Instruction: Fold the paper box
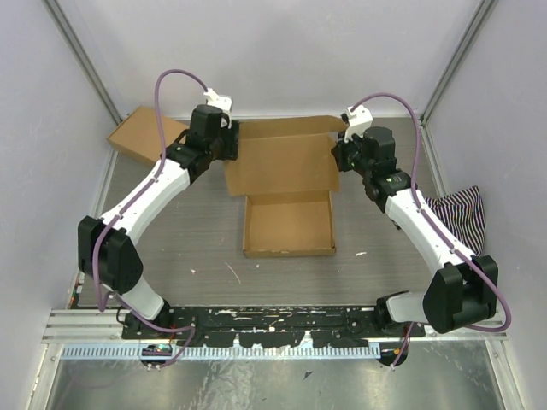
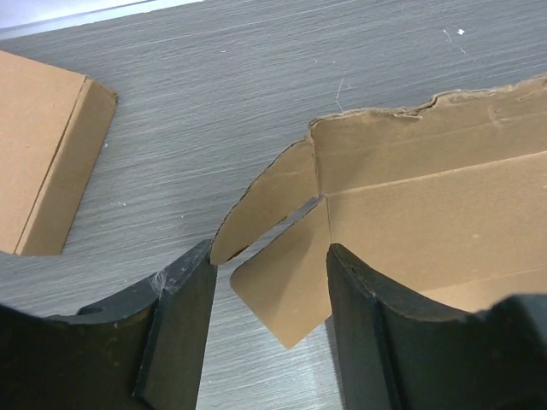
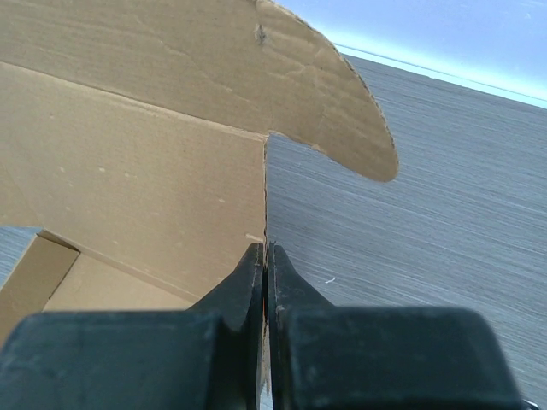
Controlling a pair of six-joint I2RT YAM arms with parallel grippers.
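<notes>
The paper box lies mid-table as a shallow brown tray with its hinged lid raised at the back. My left gripper is at the lid's left end. In the left wrist view it is open, and a rounded side flap hangs between its fingers, its tip against the left one. My right gripper is at the lid's right end. In the right wrist view it is shut on the lid's right edge, below a rounded tab.
A second, compact ready-made cardboard box lies at the back left; it also shows in the left wrist view. A striped cloth lies at the right wall. Metal frame posts stand at the back corners.
</notes>
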